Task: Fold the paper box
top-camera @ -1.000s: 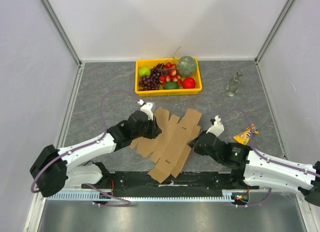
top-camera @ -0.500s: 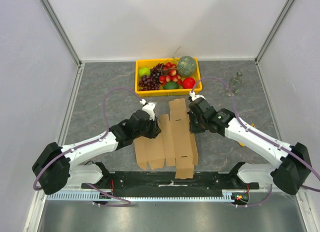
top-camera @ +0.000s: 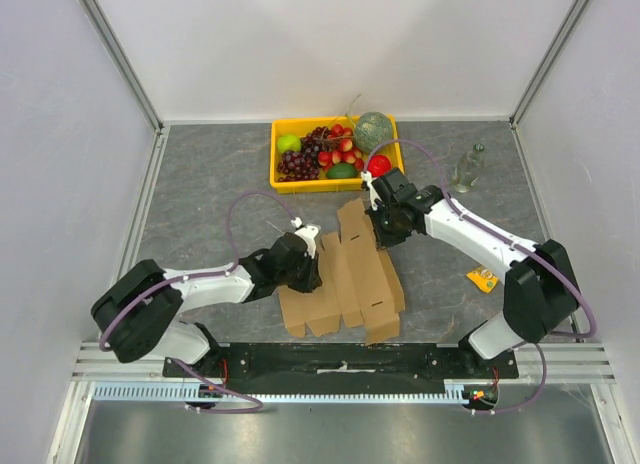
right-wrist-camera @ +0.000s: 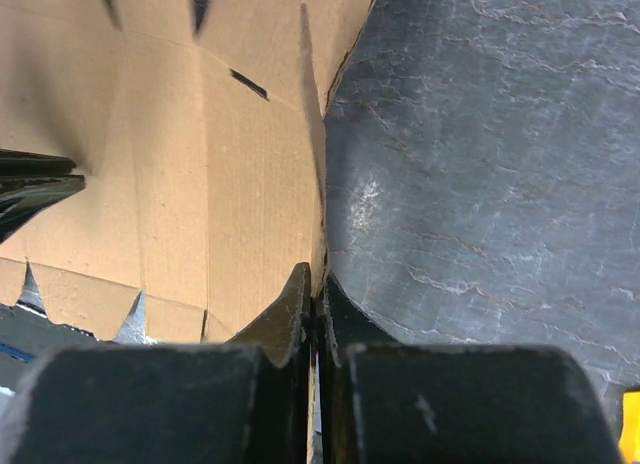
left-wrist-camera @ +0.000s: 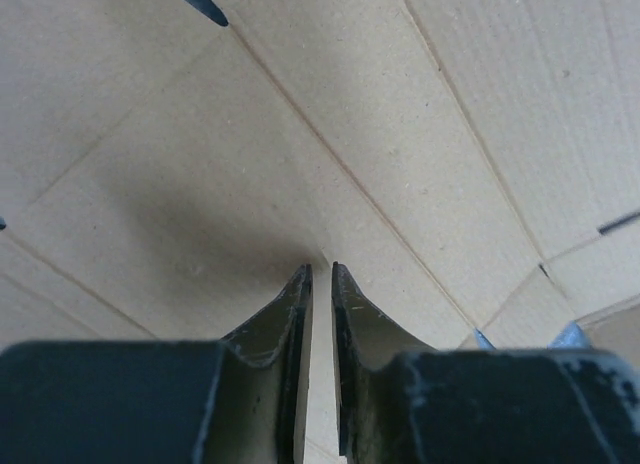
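Lifting the far right flap goes best slowly: right tool [right-wrist-camera: 315, 276] is clamped on the edge of the box [top-camera: 345, 284], which lies flat in the middle of the table [top-camera: 200, 199]; left tool [left-wrist-camera: 320, 272], tips slightly apart, should press beside the crease.

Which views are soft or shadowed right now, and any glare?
Top external: sharp, evenly lit, faint shadows by the paper box. Left wrist: left end effector blurred up close, dark shadow on the cardboard ahead of it. Right wrist: right end effector blurred, far cardboard soft, table sharp with a small pale patch, possibly glare.
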`<state>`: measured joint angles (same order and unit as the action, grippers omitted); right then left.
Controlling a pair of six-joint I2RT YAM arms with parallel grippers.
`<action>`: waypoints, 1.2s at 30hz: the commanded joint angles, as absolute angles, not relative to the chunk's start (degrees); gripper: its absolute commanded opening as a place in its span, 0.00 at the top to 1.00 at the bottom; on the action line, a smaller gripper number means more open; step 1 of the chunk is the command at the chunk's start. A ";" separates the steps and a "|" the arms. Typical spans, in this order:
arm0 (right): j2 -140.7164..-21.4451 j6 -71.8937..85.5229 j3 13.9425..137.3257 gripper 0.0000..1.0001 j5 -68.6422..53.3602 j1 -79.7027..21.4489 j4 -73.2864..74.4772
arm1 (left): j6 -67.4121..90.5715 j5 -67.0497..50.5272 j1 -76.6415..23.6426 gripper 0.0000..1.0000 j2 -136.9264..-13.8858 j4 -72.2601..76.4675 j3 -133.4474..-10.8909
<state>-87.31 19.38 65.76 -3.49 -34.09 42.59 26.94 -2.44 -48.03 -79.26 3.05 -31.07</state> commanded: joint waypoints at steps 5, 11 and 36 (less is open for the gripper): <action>-85.96 20.91 60.48 0.71 -7.21 -32.78 30.25 | 27.16 -5.18 -47.99 0.85 -85.78 10.19 -29.18; -81.48 26.62 51.25 0.53 -4.93 -32.34 22.51 | 28.56 -5.80 -47.99 0.93 -87.97 11.86 -28.39; -60.83 44.64 27.00 0.48 14.24 -32.43 17.06 | 32.78 -5.80 -48.08 0.98 -89.83 13.62 -26.81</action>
<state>-63.79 38.72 30.30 11.07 -32.16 19.86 31.14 -6.61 -47.99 -87.59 18.70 -29.47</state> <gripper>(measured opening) 0.538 0.026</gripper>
